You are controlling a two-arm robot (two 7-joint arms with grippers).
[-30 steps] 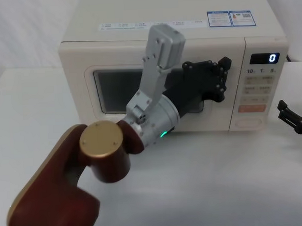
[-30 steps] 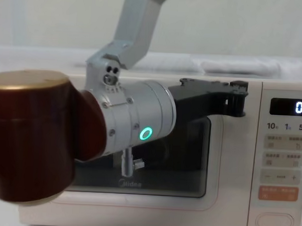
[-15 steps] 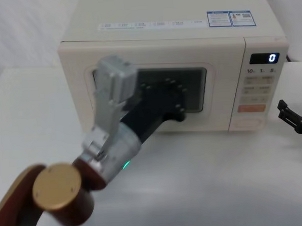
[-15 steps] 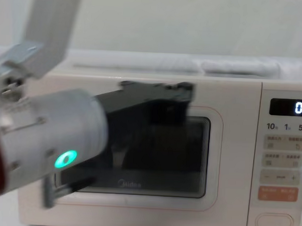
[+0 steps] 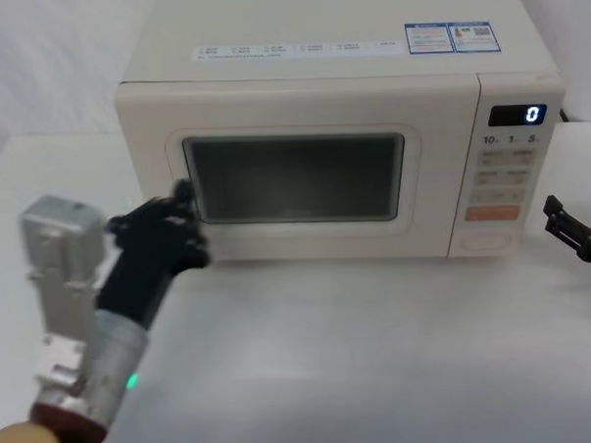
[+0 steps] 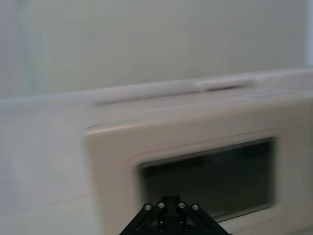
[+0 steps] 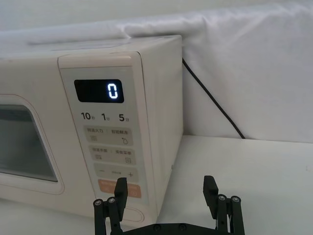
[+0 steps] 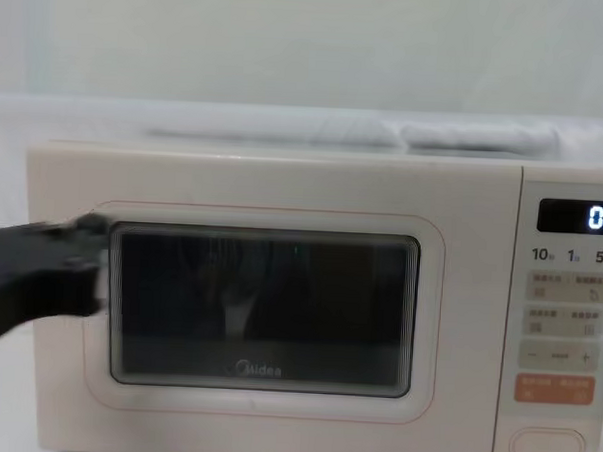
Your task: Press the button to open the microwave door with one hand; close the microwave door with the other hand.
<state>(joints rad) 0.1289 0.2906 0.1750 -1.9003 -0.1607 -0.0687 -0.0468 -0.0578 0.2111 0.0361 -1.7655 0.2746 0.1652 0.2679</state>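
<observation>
The cream microwave stands at the back of the table, and its microwave door lies flush with the front in the head view and the chest view. The button is the wide cream key at the bottom of the control panel, also seen low on the panel in the chest view. My left gripper hovers in front of the door's left edge, near the window corner. My right gripper is open and empty, low on the table to the right of the panel.
The black display reads "0". An orange key sits just above the button. A black cable runs down behind the microwave's right side. White table stretches in front of the microwave.
My left arm has swung back from the door's right side to its left edge and dropped lower. The door stays flush. The right gripper has not moved.
</observation>
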